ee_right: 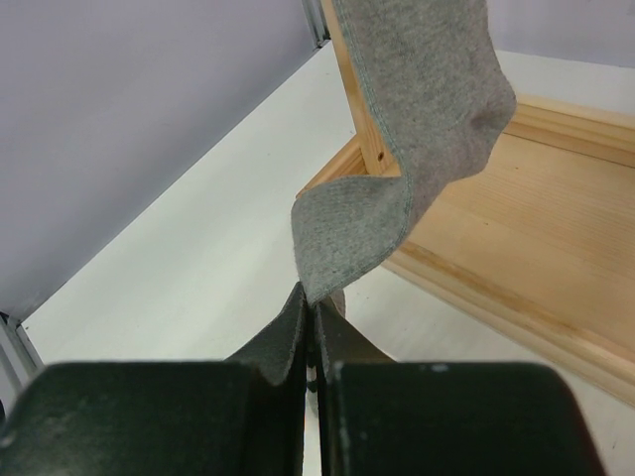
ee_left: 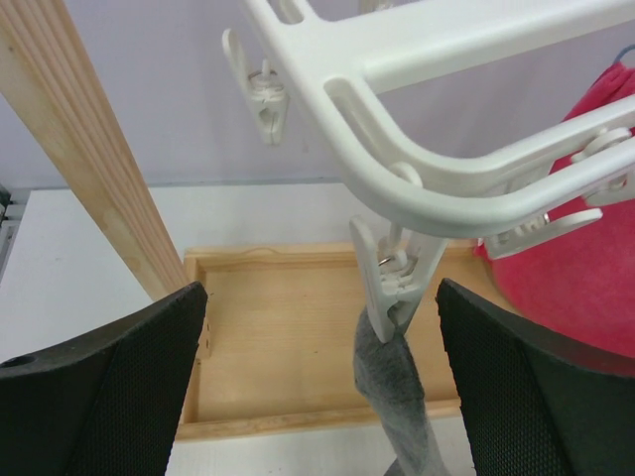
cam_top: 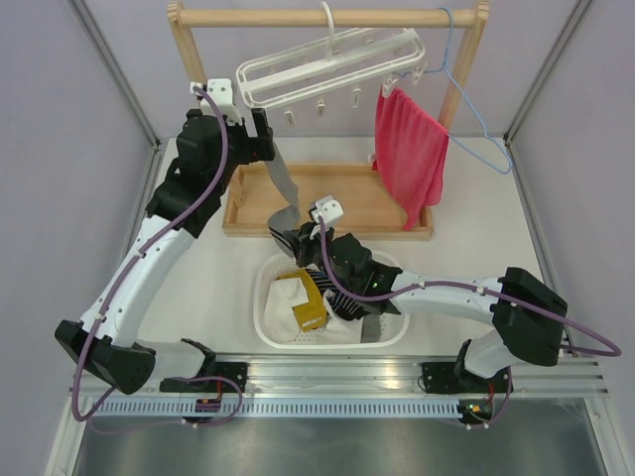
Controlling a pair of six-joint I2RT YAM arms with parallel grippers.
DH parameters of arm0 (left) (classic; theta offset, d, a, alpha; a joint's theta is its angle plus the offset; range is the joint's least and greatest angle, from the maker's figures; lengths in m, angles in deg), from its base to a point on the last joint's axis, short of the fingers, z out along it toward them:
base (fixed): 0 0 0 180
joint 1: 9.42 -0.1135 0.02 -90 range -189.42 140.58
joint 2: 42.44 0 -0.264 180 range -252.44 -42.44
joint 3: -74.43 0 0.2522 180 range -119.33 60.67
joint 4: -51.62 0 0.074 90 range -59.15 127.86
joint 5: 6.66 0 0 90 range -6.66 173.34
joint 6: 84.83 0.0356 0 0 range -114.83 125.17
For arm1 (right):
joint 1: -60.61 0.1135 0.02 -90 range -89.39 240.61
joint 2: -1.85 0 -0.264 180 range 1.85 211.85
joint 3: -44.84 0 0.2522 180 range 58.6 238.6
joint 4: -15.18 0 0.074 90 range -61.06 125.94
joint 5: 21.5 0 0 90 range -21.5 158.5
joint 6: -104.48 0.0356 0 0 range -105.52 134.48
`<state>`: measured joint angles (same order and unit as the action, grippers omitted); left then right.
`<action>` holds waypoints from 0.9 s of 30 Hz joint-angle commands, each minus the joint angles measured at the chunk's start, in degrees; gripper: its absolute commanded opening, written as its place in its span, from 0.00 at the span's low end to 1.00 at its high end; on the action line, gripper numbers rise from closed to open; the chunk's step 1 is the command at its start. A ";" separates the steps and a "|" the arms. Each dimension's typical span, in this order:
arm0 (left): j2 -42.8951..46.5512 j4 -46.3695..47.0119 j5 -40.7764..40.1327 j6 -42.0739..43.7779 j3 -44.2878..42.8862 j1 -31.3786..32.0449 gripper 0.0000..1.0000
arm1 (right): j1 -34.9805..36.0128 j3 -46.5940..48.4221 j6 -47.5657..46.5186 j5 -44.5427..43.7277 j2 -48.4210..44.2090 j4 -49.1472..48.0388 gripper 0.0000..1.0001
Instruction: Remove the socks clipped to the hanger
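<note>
Grey sock [ee_left: 389, 387] hanging from a clip [ee_left: 392, 288] at the left end of the white hanger [cam_top: 327, 69], left gripper [ee_left: 322, 297] spread wide either side of that clip, gripping nothing, right gripper [ee_right: 316, 317] below the hanger, pinched shut on the sock's lower edge

The white plastic frame hanger [cam_top: 327, 67] hangs tilted by its hook at 12 o'clock, empty clips dangling beneath. At its 8 o'clock corner one clip [ee_left: 392, 283] grips a grey sock [cam_top: 283, 183], which stretches down toward 6 o'clock, its lower edge pinched in the closed right pincer [ee_right: 316, 317]. A mustard yellow sock [cam_top: 309, 303] and a white sock [cam_top: 281, 297] lie crumpled together in the basket [cam_top: 263, 329] at 6 o'clock.
</note>
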<state>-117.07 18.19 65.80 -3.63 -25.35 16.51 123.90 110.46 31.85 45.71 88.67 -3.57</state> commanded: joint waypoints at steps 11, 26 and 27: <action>-6.31 -0.38 -3.02 4.58 -9.95 1.75 0.96 | 0.96 -0.09 0.12 0.28 -1.92 -0.97 0.01; -8.34 -0.47 -5.31 5.98 -13.03 3.86 0.27 | 1.22 0.00 -0.23 0.55 -1.92 -0.53 0.01; -8.43 -0.47 -5.49 6.07 -13.12 4.12 0.13 | 1.14 -0.09 -0.31 0.55 -1.92 -0.53 0.01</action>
<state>-124.81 16.95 61.80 0.57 -36.06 19.88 124.67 110.46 31.78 45.75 88.65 -3.13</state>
